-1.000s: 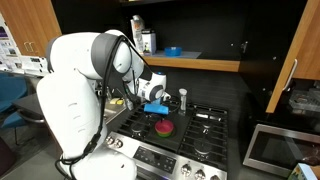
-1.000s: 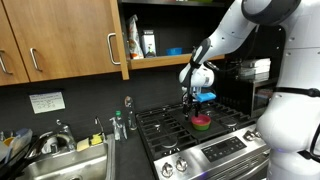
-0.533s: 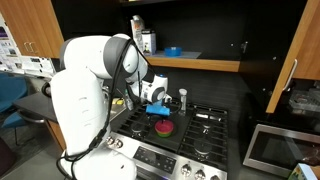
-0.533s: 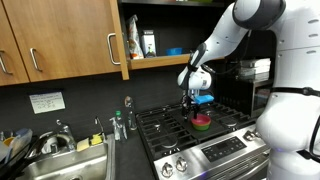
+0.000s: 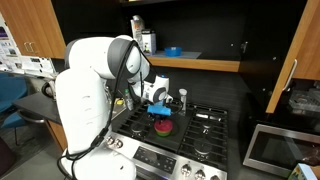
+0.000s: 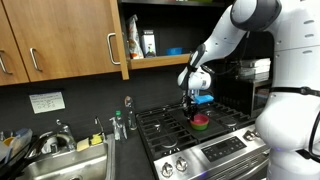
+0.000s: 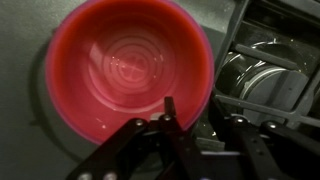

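Black gas stove [image 5: 205,128] carrying a red bowl [image 7: 120,70]; my gripper [image 7: 200,120] straddles its rim, half spread, grip unclear, so I'd centre the rim before squeezing.

Tool [image 6: 198,112] at red bowl [image 6: 203,123] on stove [image 6: 163,126]

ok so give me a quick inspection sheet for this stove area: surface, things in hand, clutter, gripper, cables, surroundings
surface: gas stove top with black grates
job's things: red bowl on the flat plate between the grates, seemingly nested in another bowl whose rim shows around it
clutter: bottle on the counter beside the stove; small shaker at the back of the stove
gripper: gripper at the red bowl's rim, one finger inside and one outside; whether it grips cannot be told
cables: black cable looped along the arm
surroundings: wooden cabinets, sink, shelf with containers, microwave
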